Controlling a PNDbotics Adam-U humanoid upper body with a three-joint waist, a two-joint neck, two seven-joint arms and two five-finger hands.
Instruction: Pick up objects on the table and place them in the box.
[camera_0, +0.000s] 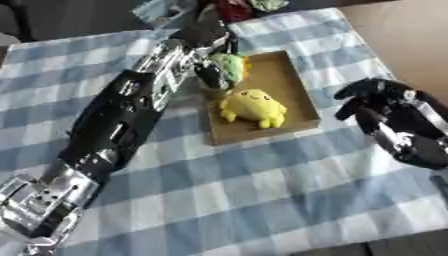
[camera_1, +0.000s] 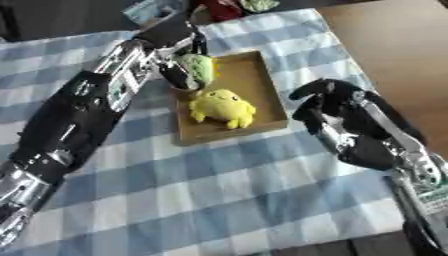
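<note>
Looks like a staged test setup in a homely room here: the worktop (camera_1: 385, 45) is brown wood, draped with a blue-and-white checked cloth (camera_0: 262, 200) like a dining table's. Soft plush toys sit in a shallow cardboard box (camera_0: 297, 95), with more bits of clutter (camera_1: 227, 7) at the far edge. Whether it's a home or a lab, hard to tell.

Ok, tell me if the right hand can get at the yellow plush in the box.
Probably yes. The right hand sits just beside the box, and the yellow plush lies uncovered nearby; the left hand is at the far end.
</note>
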